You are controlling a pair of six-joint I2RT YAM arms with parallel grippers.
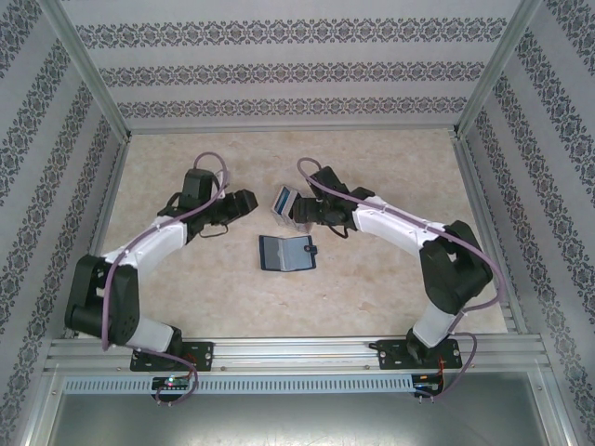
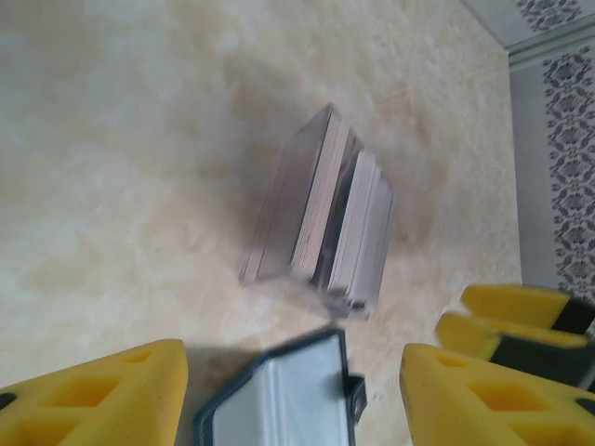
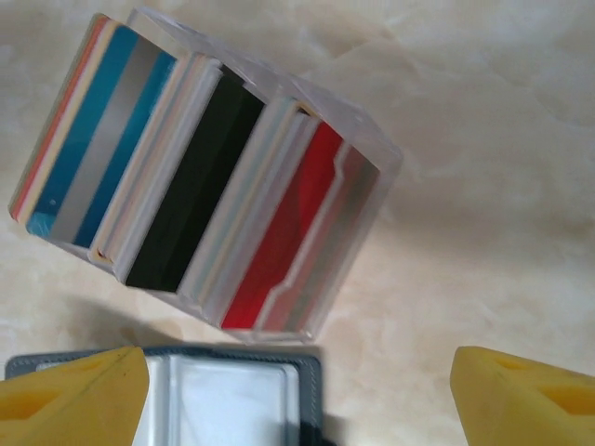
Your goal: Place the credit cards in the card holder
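Observation:
The card holder [image 1: 286,252] lies unfolded on the table, its clear inner pockets facing up; it also sits at the bottom edge of both wrist views [image 2: 279,395] [image 3: 232,400]. The credit cards stand on edge in a clear slotted case [image 1: 284,203] just beyond it, among them a red card [image 3: 288,232] and a blue striped one [image 3: 93,139]. My left gripper [image 1: 249,202] [image 2: 293,400] hovers left of the case, open, with nothing held. My right gripper [image 1: 299,218] [image 3: 297,400] is close to the case's right side, open and empty too.
The right gripper's yellow fingers [image 2: 521,321] show at the right of the left wrist view, close to the case. Patterned walls with metal rails [image 1: 279,125] enclose the table on three sides. Bare marbled tabletop [image 1: 390,288] surrounds the wallet.

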